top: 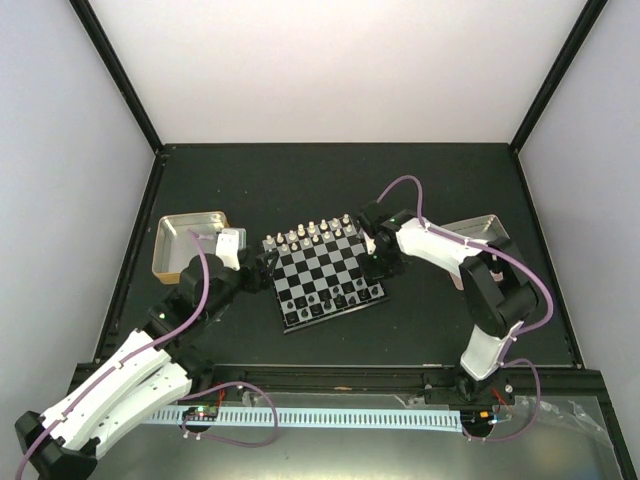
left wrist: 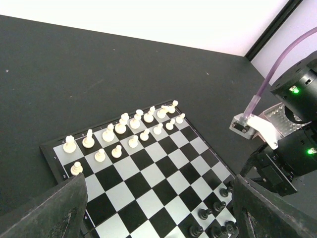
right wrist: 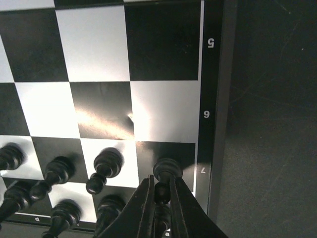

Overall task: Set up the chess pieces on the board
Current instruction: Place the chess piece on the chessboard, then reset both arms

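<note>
The board (top: 325,272) lies in the middle of the table. White chess pieces (top: 310,234) fill its two far rows, and black chess pieces (top: 330,300) stand along its near edge. My right gripper (top: 375,265) is at the board's right edge. In the right wrist view it (right wrist: 161,191) is shut on the head of a black pawn (right wrist: 167,171), whose base is over the dark edge square beside the "7" mark. Other black pieces (right wrist: 106,161) stand to its left. My left gripper (top: 268,265) is at the board's left edge, open and empty (left wrist: 159,181), above the board (left wrist: 148,183).
A shallow metal tray (top: 175,222) lies left of the board, behind my left arm. A second tray (top: 480,228) lies on the right, behind my right arm. Black frame posts and pale walls enclose the table.
</note>
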`<state>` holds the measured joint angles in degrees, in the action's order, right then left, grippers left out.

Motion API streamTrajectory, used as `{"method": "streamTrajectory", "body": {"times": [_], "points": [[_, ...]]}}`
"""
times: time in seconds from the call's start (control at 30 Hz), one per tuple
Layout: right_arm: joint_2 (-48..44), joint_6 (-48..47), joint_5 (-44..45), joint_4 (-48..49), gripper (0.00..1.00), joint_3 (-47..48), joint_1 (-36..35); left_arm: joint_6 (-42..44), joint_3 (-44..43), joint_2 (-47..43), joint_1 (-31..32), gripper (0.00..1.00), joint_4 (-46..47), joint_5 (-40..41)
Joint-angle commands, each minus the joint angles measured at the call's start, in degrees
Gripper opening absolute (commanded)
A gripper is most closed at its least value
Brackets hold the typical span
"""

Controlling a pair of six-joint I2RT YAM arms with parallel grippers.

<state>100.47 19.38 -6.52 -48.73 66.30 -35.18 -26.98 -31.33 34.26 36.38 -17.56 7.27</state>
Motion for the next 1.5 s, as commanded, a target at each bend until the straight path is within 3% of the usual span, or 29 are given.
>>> {"method": "streamTrajectory", "body": {"times": [0.0,0.23,0.33,0.53,0.7,0.93,1.1,1.3,1.47], "points": [[1.3,-0.8,-0.6,0.1,0.09,1.7,-0.4,0.9,-0.6,0.3,-0.3,0.82,0.0,-0.9],[1.4,-0.7,-0.4,0.5,0.18,2.3,-0.6,0.8,-1.2,0.6,-0.3,0.82,-0.7,-1.2],[0.0,-0.2,0.8,0.8,0.28,2.2,-0.7,0.5,-1.8,0.9,-0.3,0.83,-1.2,-1.2],[-6.7,2.4,3.9,3.3,0.47,2.0,-0.7,-1.2,-5.1,2.2,-0.3,0.99,-5.3,-1.0],[-16.4,5.6,9.4,8.3,0.59,-2.1,-0.6,-2.5,-9.1,2.8,-0.3,0.99,-11.4,-0.6],[-38.2,8.2,22.5,16.8,0.64,-12.4,-0.4,0.6,-12.6,-1.4,-0.3,0.99,-16.2,-0.7],[-55.0,9.2,31.9,15.1,0.83,-17.3,-0.4,1.0,-19.0,-3.9,-0.2,0.99,-22.5,1.3],[-64.8,8.6,32.5,5.1,1.00,-16.5,-0.4,-0.4,-21.6,-6.9,-0.2,0.99,-29.5,6.4],[-72.0,10.9,37.6,-1.8,1.00,-16.4,-0.4,-0.7,-22.0,-12.0,-0.2,0.99,-32.3,11.3]]}}
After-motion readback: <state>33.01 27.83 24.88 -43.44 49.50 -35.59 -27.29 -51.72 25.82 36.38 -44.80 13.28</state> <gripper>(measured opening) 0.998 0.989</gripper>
